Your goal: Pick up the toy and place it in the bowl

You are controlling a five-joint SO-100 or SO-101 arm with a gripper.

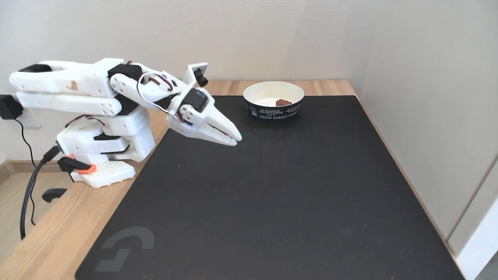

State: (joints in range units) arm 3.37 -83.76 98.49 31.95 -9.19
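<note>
One toy (283,102) lies in the bowl (273,112); the tool (236,140) is closed, empty, well apart.

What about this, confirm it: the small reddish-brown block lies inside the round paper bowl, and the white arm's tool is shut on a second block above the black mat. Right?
Wrong in one respect. The fixed view shows the white arm's tool shut but holding nothing above the black mat. The small reddish-brown block does lie inside the round paper bowl.
</note>
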